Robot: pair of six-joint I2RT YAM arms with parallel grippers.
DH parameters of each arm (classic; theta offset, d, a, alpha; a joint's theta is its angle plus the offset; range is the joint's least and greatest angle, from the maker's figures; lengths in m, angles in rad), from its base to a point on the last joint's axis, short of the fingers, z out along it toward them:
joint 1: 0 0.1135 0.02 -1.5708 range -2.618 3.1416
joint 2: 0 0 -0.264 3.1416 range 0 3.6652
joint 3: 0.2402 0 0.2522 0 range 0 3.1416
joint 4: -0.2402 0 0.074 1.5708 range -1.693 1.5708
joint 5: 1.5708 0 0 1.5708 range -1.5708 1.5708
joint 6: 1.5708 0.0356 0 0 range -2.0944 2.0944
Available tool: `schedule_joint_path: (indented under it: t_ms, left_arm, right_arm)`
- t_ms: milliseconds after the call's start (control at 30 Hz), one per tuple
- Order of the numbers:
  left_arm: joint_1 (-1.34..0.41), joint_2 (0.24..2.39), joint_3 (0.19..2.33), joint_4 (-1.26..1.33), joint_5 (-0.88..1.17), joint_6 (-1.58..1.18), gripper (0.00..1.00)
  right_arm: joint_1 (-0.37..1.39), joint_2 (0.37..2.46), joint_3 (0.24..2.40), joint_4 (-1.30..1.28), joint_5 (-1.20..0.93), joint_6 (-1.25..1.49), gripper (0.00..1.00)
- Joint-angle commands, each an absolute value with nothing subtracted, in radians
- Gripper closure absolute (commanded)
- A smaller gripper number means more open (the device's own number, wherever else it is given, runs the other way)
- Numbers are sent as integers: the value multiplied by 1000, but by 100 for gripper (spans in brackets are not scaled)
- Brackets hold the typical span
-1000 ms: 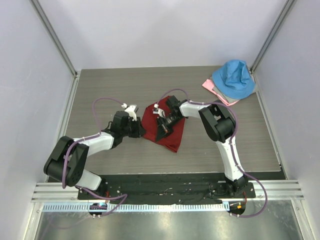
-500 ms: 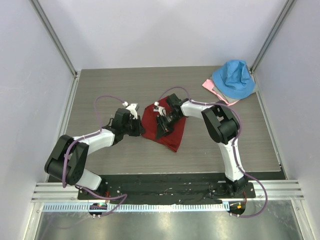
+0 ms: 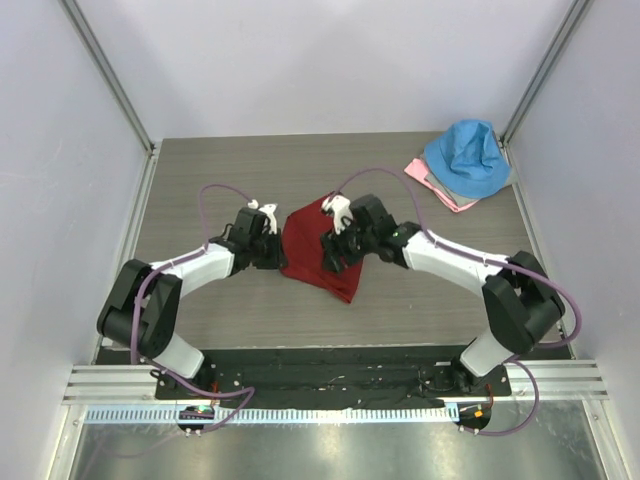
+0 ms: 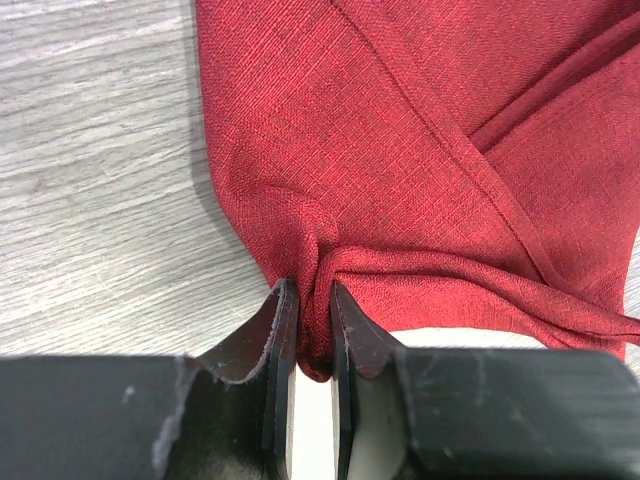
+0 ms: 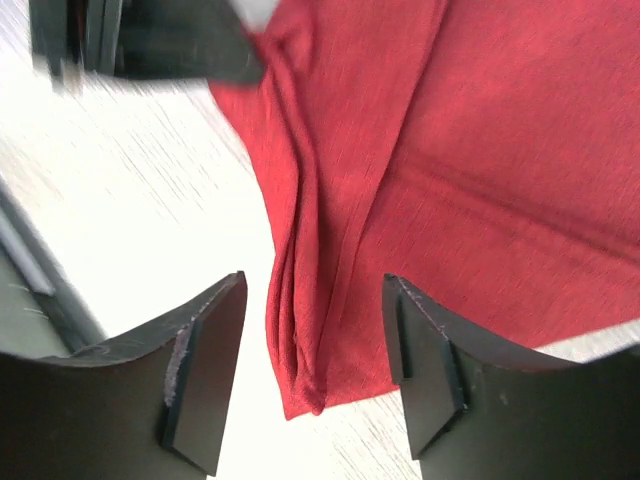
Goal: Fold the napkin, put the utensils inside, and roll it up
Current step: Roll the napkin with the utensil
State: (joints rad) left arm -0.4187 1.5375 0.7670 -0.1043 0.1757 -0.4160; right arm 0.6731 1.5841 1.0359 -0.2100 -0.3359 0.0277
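You are at the folding step: the napkin lies partly folded on the surface, well apart from the blue cloth, with the left end effector pinching its edge and the right end effector released above it, so next, I think, grasp a free corner.

A grey wood-grain table carries a dark red napkin, folded over itself near the middle. In the far right corner lies a pink cloth, with a blue cloth heaped on it.
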Motion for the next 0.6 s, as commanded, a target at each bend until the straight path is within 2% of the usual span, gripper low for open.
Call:
schedule_joint_path:
  t_ms: [0,167,567]
  left_arm:
    - [-414,1568,821,-224,178,-434,100]
    - [-414,1582,854,-268,193,-445,100]
    - [-414,1577,891,-328,187,-446,100]
  right_arm:
    - [796,1506,910,-101,-22,-89,33]
    - [903,1479,864,-74,115,-152,31]
    - [988,1531,845,-81,201,-215,34]
